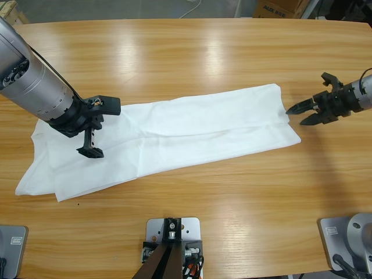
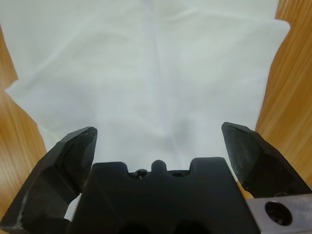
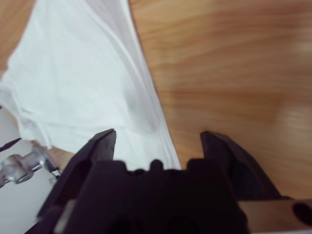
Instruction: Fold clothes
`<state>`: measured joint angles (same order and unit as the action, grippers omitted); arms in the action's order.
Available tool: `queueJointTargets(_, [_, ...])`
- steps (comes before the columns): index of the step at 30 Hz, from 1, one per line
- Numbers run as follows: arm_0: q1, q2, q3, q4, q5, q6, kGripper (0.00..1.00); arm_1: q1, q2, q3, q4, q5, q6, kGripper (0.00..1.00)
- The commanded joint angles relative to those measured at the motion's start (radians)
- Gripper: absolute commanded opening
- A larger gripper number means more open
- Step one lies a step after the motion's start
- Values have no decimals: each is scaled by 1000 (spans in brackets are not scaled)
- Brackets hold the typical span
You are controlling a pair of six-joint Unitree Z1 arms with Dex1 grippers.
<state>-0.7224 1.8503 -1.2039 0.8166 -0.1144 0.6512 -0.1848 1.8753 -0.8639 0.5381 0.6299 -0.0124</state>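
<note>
1. While the T-shirt [image 1: 168, 136] is lying flat on the wooden table [image 1: 192, 52], already narrowed into a long white band, both arms are working at its ends, apparently so the band can next be folded across its length.
2. Nearest the viewer, the shirt's wide, loose end is spreading towards the table's front edge, and the left gripper [image 1: 93, 135] is hovering over that end with its jaws spread apart, holding nothing.
3. Running from that end, the shirt's long axis is crossing the table sideways and climbing slightly towards the far edge.
4. Just beyond the shirt's narrower, squarer end, the right gripper [image 1: 305, 114] is pointing its jaws at the cloth, parted and empty, probably lining up to pinch that edge.
</note>
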Motion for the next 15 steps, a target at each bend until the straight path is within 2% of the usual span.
queueJointTargets(1, [8, -5, 27, -7, -1, -8, 1000, -10, 129, 14, -23, 69, -33, 724])
queueJointTargets(15, [8, -17, 30, -4, 12, -21, 1000, 46, 173, 11, -29, 136, -54, 720])
